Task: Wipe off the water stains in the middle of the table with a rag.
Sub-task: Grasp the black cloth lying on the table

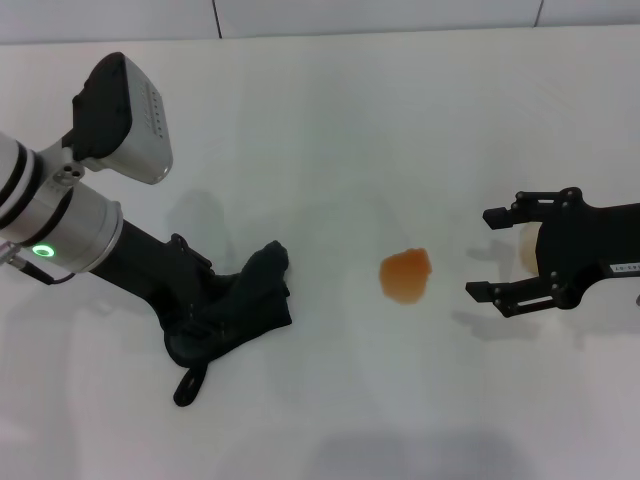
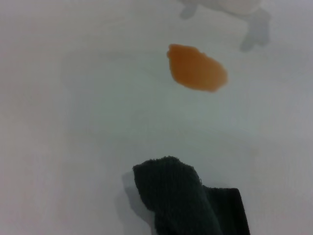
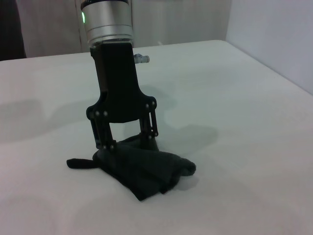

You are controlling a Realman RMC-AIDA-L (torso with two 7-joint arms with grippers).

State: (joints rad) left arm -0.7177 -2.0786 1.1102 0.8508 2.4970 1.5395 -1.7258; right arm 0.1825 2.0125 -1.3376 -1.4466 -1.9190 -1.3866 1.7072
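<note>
Still closing on the rag (image 1: pixel 240 310), the left gripper (image 1: pixel 205 320) presses into the dark cloth at the lower left of the head view, its fingers narrowing around the bunched folds, with the silver-and-black arm slanting up toward the upper left corner. From the right wrist view the same gripper (image 3: pixel 128 144) stands nearly upright on the table (image 3: pixel 234 98), the rag (image 3: pixel 142 171) spread beneath it in a lumpy heap and a small tab poking out at the left of the frame. Just beyond the rag, in the left wrist view, a corner of the cloth (image 2: pixel 181 196) sits at the bottom of the frame while the water stains (image 2: pixel 197 67), a single orange-brown blot with a lobed edge, lie well apart from it toward the top. In the head view that blot (image 1: pixel 405 275) rests near the centre of the white table (image 1: pixel 320 120), between the two arms and untouched by either. Farther right, the right gripper (image 1: pixel 490 252) hangs at mid-height near the frame's right edge, fingers spread wide and holding nothing, a pale rounded object partly hidden behind it.
</note>
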